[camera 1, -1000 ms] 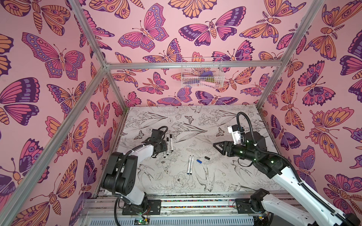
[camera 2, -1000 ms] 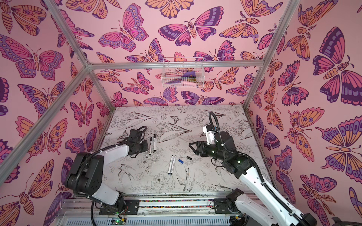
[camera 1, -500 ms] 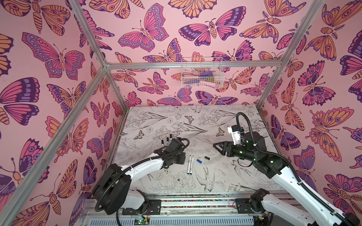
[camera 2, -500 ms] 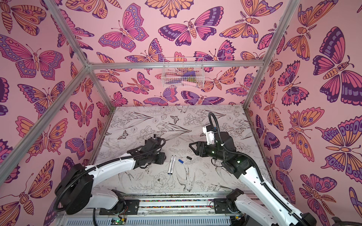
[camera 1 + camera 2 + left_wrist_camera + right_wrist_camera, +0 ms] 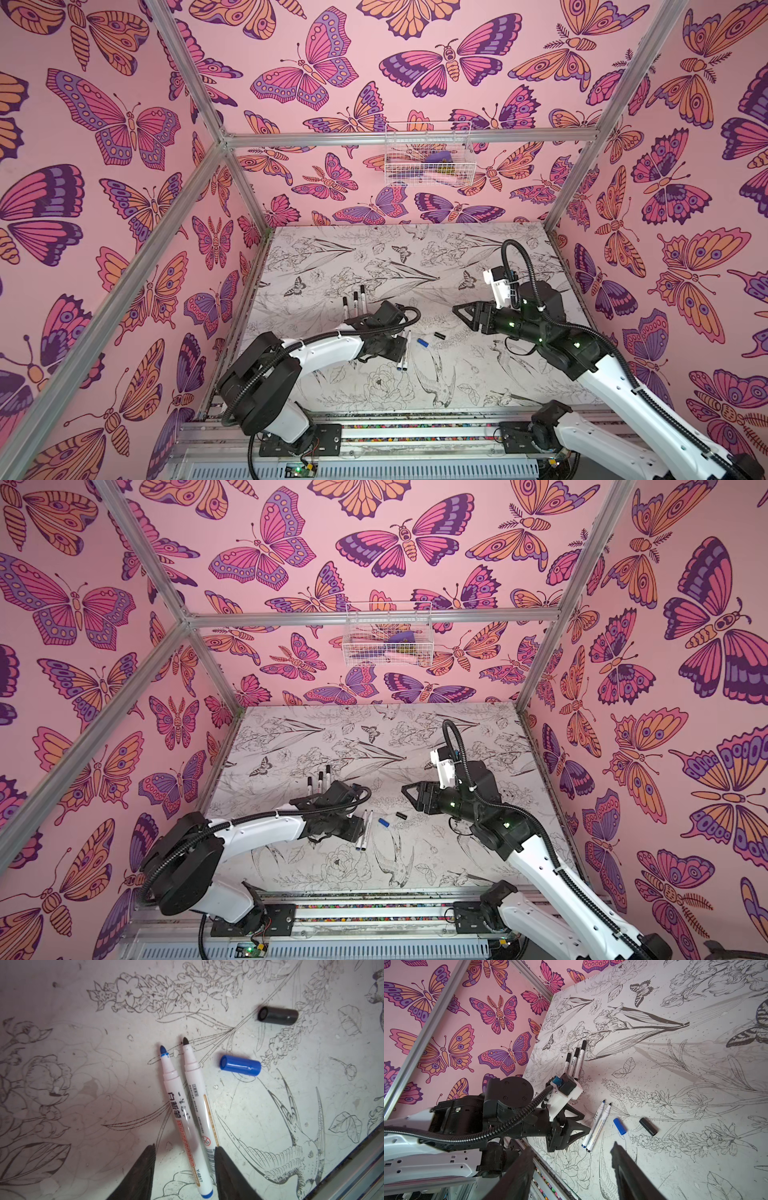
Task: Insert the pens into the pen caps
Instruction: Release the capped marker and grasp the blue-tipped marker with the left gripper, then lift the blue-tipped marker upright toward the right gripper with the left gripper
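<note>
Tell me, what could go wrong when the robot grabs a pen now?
1. The blue-tipped pen and black-tipped pen lie touching, right under the open left gripper, so it might pinch both or knock one askew.
2. The blue cap and black cap lie on their sides close by, so a bump could roll them away.
3. The bare tips could smear ink on the table.

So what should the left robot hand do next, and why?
Probably lower the left gripper and close on the blue-tipped pen. Its jaws stand open and empty over the back ends of two uncapped pens lying side by side, and the blue cap lies loose near their tips. The black-tipped pen is close, so it might get pinched too.
</note>
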### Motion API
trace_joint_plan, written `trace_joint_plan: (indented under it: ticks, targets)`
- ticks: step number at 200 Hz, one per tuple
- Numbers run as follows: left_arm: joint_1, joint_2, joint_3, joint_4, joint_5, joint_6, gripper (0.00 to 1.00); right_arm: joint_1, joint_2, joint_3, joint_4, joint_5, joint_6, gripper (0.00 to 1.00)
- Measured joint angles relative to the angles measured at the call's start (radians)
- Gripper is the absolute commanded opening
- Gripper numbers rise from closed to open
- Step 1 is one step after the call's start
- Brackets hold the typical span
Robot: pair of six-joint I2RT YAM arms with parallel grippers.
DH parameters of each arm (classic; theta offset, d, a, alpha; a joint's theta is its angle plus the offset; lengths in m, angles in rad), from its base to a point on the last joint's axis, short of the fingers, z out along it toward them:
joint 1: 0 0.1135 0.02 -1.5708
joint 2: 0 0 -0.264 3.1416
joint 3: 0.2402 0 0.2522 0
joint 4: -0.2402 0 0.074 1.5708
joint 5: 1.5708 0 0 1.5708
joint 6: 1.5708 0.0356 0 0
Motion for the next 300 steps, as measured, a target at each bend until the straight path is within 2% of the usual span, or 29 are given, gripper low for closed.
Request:
trace_joint_plan:
  ticks: [116,149,176,189,217,240,259,300]
  targets:
    - [-0.030,0.066,0.049,-0.084,-0.113,-0.003,0.48,0.000,-0.021,-0.002,-0.023,0.010,-0.007,0.62]
    - [-0.031,0.094,0.069,-0.116,-0.142,-0.010,0.45,0.000,-0.023,-0.002,-0.027,0.012,-0.007,0.62]
    - [-0.032,0.109,0.086,-0.145,-0.169,-0.027,0.30,0.000,-0.024,-0.002,-0.031,0.016,-0.007,0.62]
    - [-0.032,0.114,0.090,-0.154,-0.181,-0.032,0.18,0.000,-0.024,-0.002,-0.037,0.021,-0.007,0.62]
    - [-0.032,0.118,0.102,-0.166,-0.184,-0.029,0.00,0.000,-0.024,-0.002,-0.042,0.031,-0.007,0.62]
    - [-0.028,0.117,0.108,-0.179,-0.163,-0.026,0.00,0.000,-0.024,-0.002,-0.042,0.033,-0.007,0.62]
    - [-0.022,0.077,0.108,-0.177,-0.105,-0.003,0.00,0.000,-0.024,-0.002,-0.041,0.033,-0.006,0.62]
    - [-0.021,-0.200,0.108,-0.008,0.064,0.057,0.00,0.000,0.023,-0.032,0.019,-0.011,0.028,0.60]
